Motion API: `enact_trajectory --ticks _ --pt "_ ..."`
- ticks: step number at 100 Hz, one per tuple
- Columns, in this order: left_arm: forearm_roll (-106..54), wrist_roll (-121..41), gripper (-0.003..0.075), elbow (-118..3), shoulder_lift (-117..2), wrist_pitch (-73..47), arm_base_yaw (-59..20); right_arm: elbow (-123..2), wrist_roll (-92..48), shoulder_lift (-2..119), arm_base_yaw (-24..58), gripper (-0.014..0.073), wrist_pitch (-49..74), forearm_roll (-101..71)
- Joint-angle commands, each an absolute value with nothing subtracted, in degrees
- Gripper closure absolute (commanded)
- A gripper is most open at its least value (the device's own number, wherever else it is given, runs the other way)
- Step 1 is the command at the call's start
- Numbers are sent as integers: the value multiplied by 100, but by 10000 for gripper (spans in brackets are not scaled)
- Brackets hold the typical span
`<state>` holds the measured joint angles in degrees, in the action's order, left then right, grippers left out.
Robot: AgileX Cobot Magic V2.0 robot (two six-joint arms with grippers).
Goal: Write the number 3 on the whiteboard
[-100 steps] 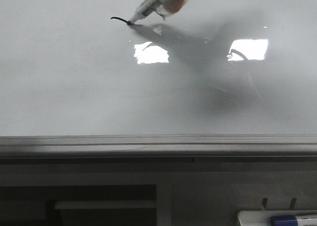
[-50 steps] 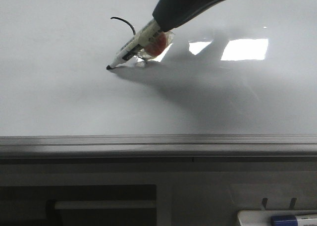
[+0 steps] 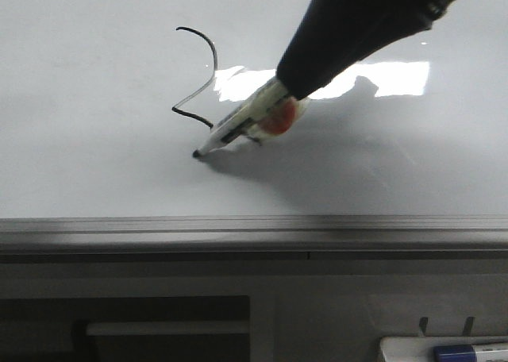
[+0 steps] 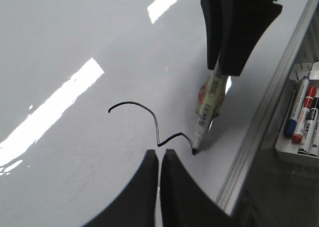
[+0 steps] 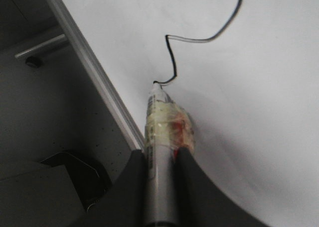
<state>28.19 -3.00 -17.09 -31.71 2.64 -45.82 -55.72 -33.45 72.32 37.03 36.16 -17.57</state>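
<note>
Right gripper (image 3: 305, 80) clamped on a white marker (image 3: 242, 124), tip touching the whiteboard (image 3: 95, 163) at the end of the unfinished number 3 (image 3: 198, 76), left gripper (image 4: 159, 160) fingers pressed together, holding nothing, spare markers (image 4: 301, 120) in a side tray (image 4: 286, 155)

Office or lab setting — whiteboard (image 3: 95, 171) with metal rail (image 3: 238, 229), tray of spare markers (image 4: 301, 120) alongside.

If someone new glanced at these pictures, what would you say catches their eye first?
Probably the right hand, shut on a marker whose tip touches the whiteboard near its bottom rail. Next, the number 3, half drawn: a curved top and a sharp kink leading to the tip. Bright rectangular glare lies beyond the hand.
</note>
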Motion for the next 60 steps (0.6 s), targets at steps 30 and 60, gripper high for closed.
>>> enact_trajectory --ticks 30,60 --pt "2764 -243 741 -1881 -3178 650 -4600 -5699 -3335 7199 4035 654 2966 -1682" --pt "2929 -243 521 -1881 -3520 1072 -4600 -5699 -3345 6466 4328 656 3495 -1659"
